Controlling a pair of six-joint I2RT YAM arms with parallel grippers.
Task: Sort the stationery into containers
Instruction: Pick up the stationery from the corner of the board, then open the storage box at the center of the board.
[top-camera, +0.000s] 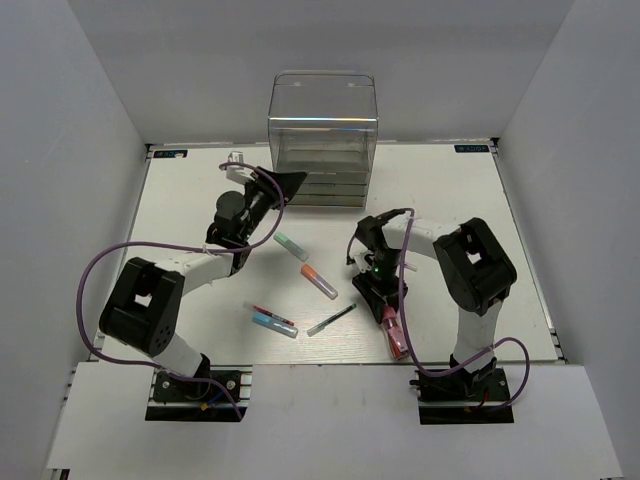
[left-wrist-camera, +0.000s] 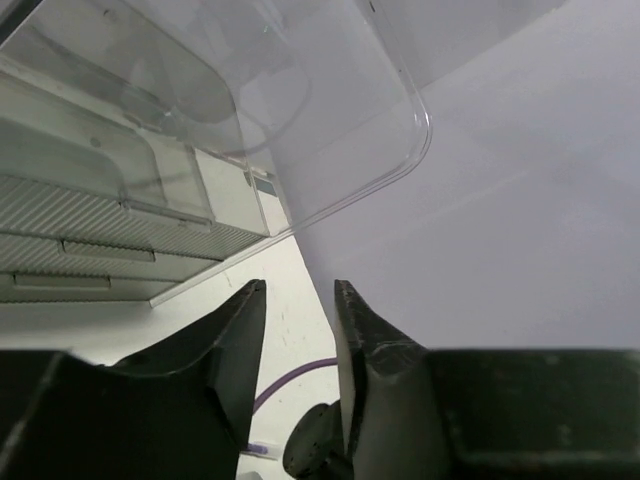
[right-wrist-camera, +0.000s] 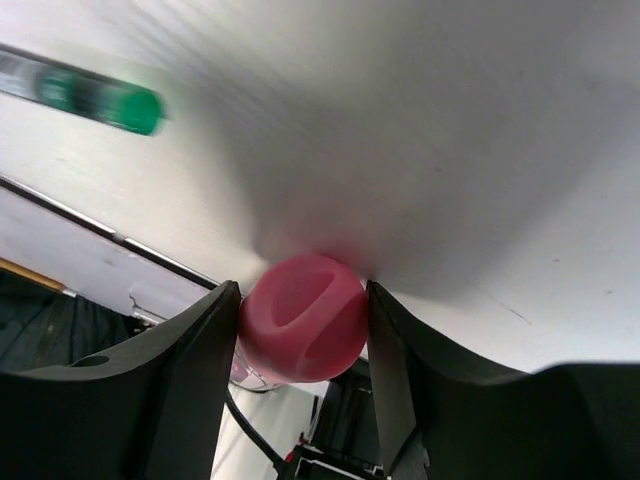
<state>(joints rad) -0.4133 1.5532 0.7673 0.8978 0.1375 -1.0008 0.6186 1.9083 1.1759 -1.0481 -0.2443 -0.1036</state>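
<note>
- Gripping check: the right gripper (right-wrist-camera: 302, 295) has a jaw against each side of the pink marker (top-camera: 394, 335) at its cap, with nothing else in the gap. It reads as a hold at medium width.
- The pink marker is near the front edge of the table (top-camera: 450, 220), on the right side, just ahead of the right arm's base. I can't tell whether it is lifted or resting on the table.
- Its long axis runs roughly near-to-far with a slight tilt. The body trails toward the near edge and the cap points into the jaws.
- Key relation: the box (top-camera: 322, 125) stands at far centre, so it lies ahead and to the left of the held marker, well apart from it.
- The left gripper (left-wrist-camera: 299, 290) is open to a narrow gap with nothing between its fingers. It hovers just beside the box's near-left corner, and the clear wall and drawer fronts fill its view. That arm is the nearer one to the box, but it is empty.
- Loose between the arms are the green marker (top-camera: 291, 246), orange marker (top-camera: 318, 282), blue marker (top-camera: 272, 322) and pen (top-camera: 331, 320).
- My read: the right arm has to carry the marker far and left to the box. The marker's tail needs to come up first, and the left gripper parked at the box front may crowd that approach.
</note>
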